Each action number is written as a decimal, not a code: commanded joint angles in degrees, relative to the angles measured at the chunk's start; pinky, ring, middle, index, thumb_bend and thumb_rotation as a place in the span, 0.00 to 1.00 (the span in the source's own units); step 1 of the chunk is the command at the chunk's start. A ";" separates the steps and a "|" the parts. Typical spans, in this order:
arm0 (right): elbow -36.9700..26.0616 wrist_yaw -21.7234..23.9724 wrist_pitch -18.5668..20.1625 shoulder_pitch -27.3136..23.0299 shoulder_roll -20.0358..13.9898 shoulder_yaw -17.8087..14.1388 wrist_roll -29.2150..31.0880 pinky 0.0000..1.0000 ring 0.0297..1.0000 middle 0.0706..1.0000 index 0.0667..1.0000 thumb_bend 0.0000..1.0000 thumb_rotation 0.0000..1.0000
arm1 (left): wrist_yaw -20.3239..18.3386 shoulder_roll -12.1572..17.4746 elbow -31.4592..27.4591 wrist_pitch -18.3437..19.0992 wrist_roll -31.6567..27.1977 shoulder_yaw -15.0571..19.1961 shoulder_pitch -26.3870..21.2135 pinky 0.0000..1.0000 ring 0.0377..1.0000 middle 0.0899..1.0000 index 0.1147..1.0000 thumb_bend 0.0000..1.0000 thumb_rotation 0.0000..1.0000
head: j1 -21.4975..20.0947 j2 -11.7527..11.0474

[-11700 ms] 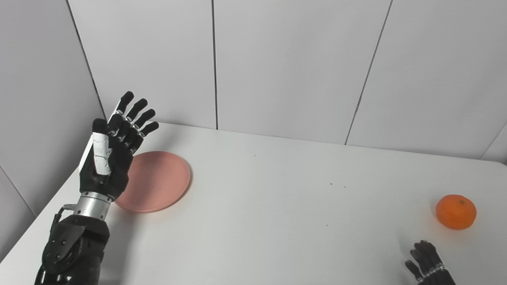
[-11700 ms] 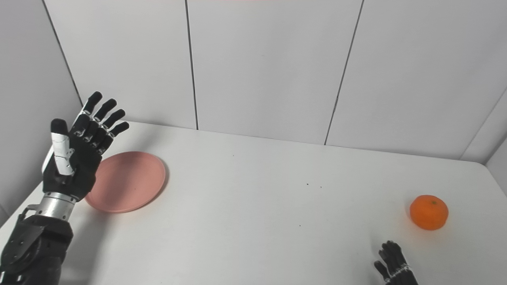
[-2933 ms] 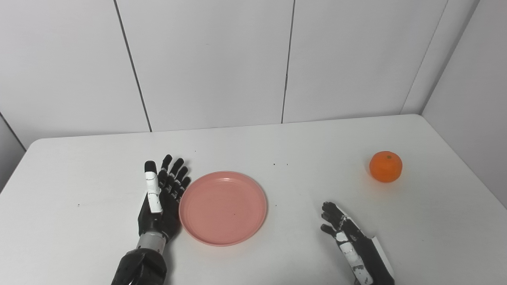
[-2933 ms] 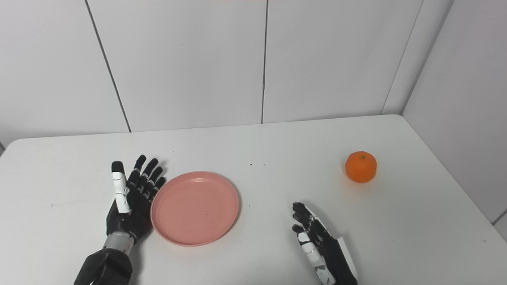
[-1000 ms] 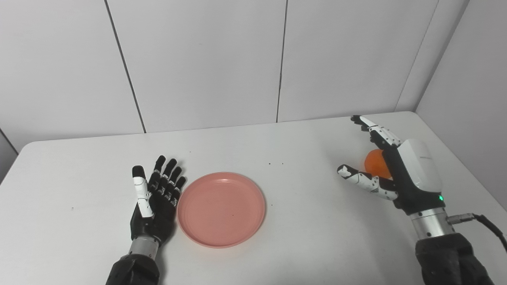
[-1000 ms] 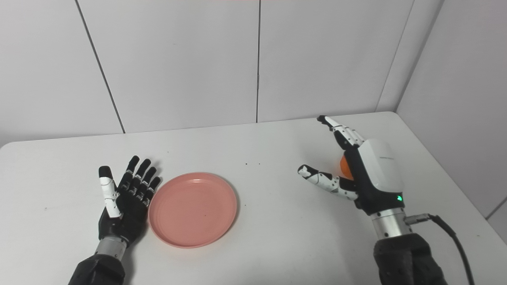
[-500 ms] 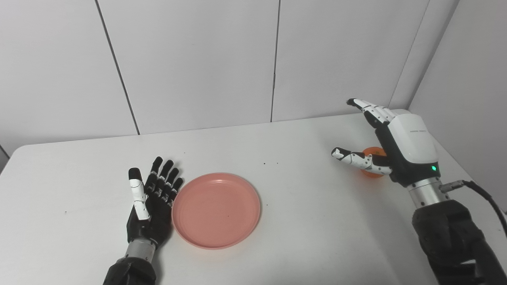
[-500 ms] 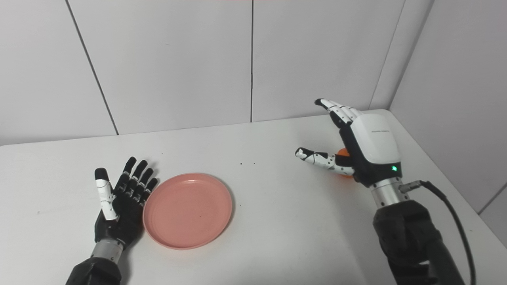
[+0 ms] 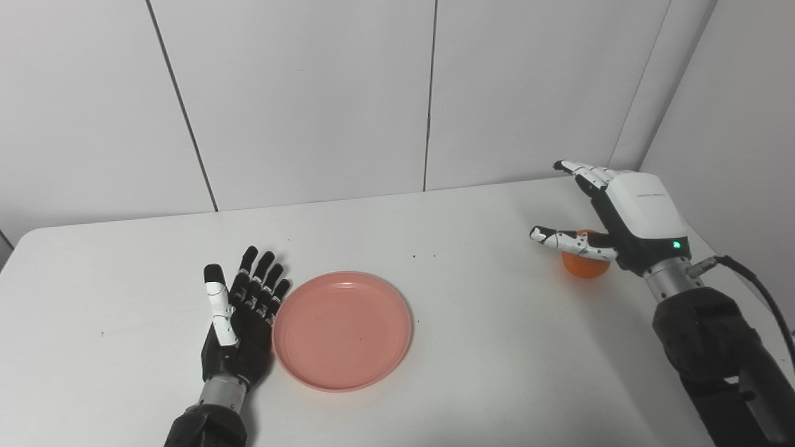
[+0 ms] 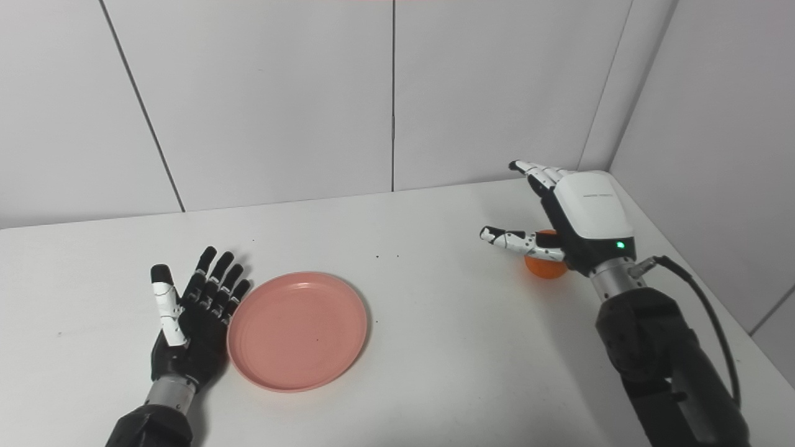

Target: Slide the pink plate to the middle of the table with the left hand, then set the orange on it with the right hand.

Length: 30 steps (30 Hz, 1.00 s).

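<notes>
A: Where does the plate [image 9: 342, 330] sit?

B: Flat on the bench [image 9: 472, 372], roughly mid-bench, so I judge the slide done. The left hand [image 9: 239, 329] lies beside the plate's left rim, palm up, fingers spread, gripping nothing. Whether it touches the rim I cannot tell.

A: And the orange [image 9: 582, 264]?

B: On the bench, well to the right of the plate, near the right edge. It is partly hidden behind the right hand [image 9: 612, 220].

A: Has that hand got it?

B: No. The right hand is released, fingers stretched out above the orange and thumb reaching out at its left side, toward the plate. The orange rests on the bench under the palm.

A: So what is left?

B: By my reading, the whole second half: close the right hand on the orange, lift it, carry it left to the plate and set it down there. The plate is bare for now.
</notes>
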 commanded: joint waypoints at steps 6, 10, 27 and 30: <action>3.73 -0.92 -1.03 -3.81 -2.91 1.31 -0.71 0.77 0.79 0.80 0.81 0.88 1.00 | 0.71 -0.26 1.48 1.64 0.32 -0.23 1.59 1.00 0.99 0.98 1.00 0.87 0.92 | 0.09 -0.08; 5.75 -1.23 -1.00 -4.62 -2.97 1.73 -0.20 0.76 0.79 0.80 0.81 0.88 1.00 | 0.80 -0.35 1.14 2.01 0.05 -0.14 1.70 1.00 0.99 0.98 1.00 0.87 0.91 | 0.31 0.10; 14.80 -2.58 -0.76 -6.87 -3.94 3.44 0.61 0.75 0.78 0.80 0.80 0.87 1.00 | 1.18 -0.61 0.33 2.44 0.01 -0.43 1.87 1.00 0.99 0.98 1.00 0.86 0.90 | 0.86 0.37; 15.99 -2.66 -0.72 -7.06 -4.07 3.56 1.01 0.75 0.78 0.79 0.80 0.87 1.00 | 1.33 -0.60 0.18 2.61 0.07 -0.45 1.92 1.00 0.99 0.98 1.00 0.87 0.90 | 0.86 0.37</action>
